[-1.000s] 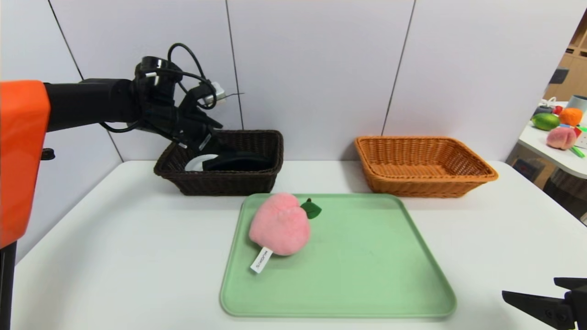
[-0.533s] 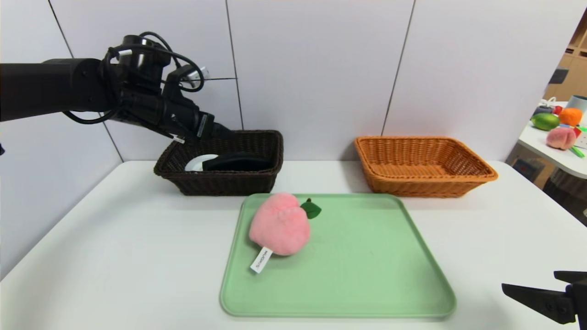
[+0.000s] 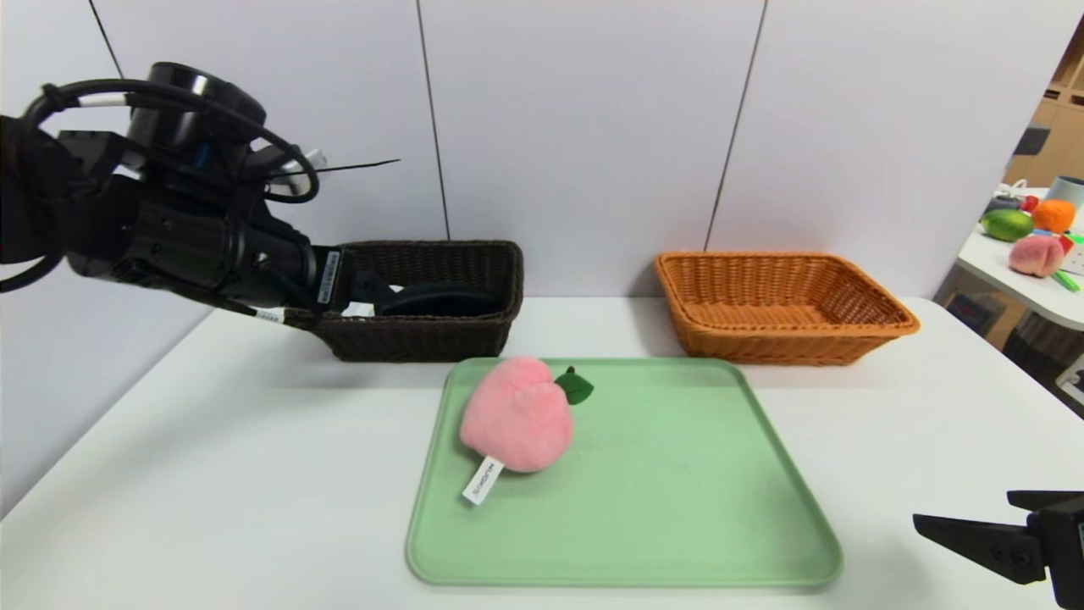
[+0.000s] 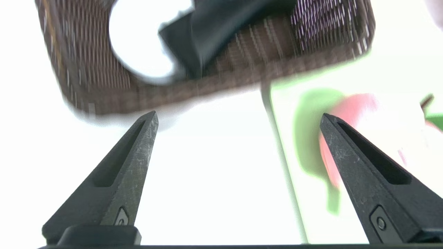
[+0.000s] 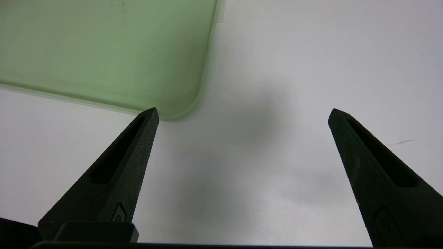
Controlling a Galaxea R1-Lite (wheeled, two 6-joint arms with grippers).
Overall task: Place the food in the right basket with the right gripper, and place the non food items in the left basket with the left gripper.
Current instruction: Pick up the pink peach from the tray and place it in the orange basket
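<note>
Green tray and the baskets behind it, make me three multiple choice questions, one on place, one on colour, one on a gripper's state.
1. Where is the plush peach? A on the tray; B in the right basket; C in the left basket.
2. What colour is the right basket? A white; B orange-brown; C green.
3. The left gripper is: A shut; B holding the peach; C open.

1 A: the plush peach lies on the green tray.
2 B: the right basket's wicker is orange-brown.
3 C: the left gripper's fingers stand apart.
</note>
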